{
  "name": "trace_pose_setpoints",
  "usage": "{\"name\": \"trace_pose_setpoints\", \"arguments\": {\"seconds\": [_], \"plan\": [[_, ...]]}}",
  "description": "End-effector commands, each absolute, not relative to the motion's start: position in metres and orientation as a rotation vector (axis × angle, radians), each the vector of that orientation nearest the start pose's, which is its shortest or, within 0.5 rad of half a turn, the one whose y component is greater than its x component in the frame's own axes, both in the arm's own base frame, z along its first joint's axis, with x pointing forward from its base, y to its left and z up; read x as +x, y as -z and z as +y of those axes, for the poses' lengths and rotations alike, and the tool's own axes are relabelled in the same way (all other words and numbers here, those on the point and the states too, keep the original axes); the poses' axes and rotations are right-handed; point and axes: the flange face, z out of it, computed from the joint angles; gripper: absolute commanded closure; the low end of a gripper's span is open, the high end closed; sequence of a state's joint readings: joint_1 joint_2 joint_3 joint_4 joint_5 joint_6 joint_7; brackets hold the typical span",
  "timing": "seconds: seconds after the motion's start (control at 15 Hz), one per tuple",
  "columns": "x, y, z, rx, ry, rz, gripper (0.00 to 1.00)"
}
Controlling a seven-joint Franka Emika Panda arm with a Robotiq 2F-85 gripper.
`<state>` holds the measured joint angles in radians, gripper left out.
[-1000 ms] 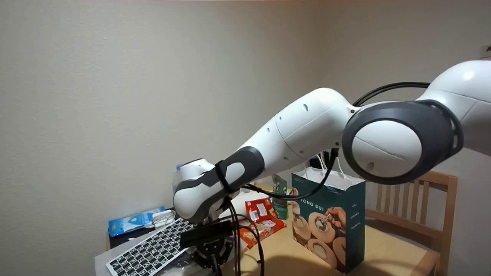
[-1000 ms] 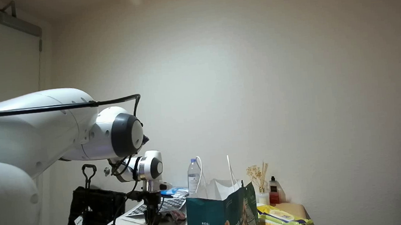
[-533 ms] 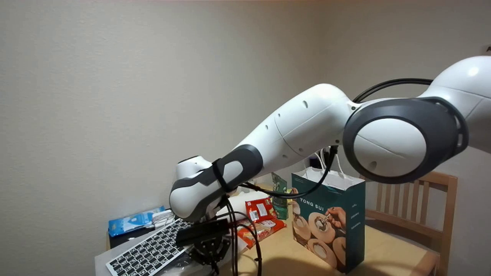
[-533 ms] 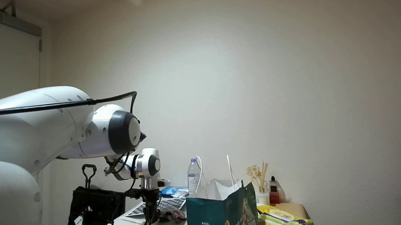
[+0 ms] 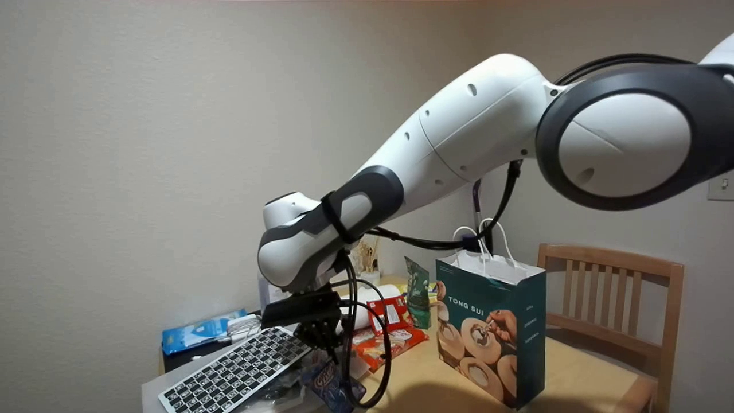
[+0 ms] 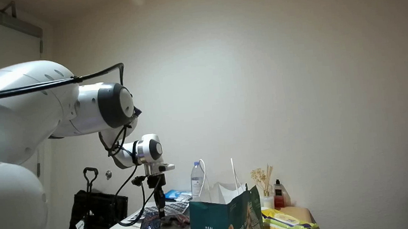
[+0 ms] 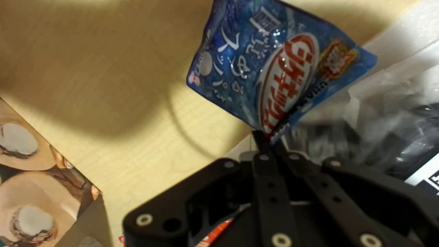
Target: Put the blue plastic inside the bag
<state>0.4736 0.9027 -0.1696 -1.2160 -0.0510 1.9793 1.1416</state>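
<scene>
The blue plastic packet [image 7: 240, 58] has red-and-white lettering. My gripper [image 7: 269, 140] is shut on one pinched edge of it in the wrist view. The packet hangs tilted above the tabletop in both exterior views [image 5: 330, 387] [image 6: 149, 225], where the gripper [image 5: 332, 353] [image 6: 161, 213] points down. The teal-green bag [image 5: 481, 332] stands upright on the table with its top open and white loop handles up. It also shows in an exterior view [image 6: 209, 221], to the right of the gripper. Its picture front shows at the lower left of the wrist view [image 7: 37, 185].
A keyboard [image 5: 235, 367] and crumpled clear plastic [image 7: 370, 130] lie by the gripper. Red snack packets [image 5: 390, 312] and a green pouch [image 5: 418, 292] are between arm and bag. A bottle [image 6: 197, 179] and yellow wipes pack [image 6: 287, 219] stand behind. A wooden chair [image 5: 613, 310] is beside the table.
The arm and gripper have risen. The blue packet, earlier low at the table, has come up with the gripper and now hangs from it. The bag has not moved.
</scene>
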Motion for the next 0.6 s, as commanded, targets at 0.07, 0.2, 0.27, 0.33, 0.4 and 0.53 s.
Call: {"name": "trace_pose_setpoints", "arguments": {"seconds": [0.07,0.2,0.27,0.33,0.4,0.53], "plan": [[0.698,-0.224,0.246,-3.123,0.032,1.263,0.97],[0.696,-0.231,0.249,-3.127,0.087,1.268,0.99],[0.692,-0.252,0.254,-3.139,0.2,1.27,0.99],[0.691,-0.267,0.257,-3.142,0.306,1.289,0.99],[0.685,-0.288,0.262,-3.137,0.416,1.315,0.99],[0.674,-0.325,0.267,-3.116,0.587,1.401,0.99]]}}
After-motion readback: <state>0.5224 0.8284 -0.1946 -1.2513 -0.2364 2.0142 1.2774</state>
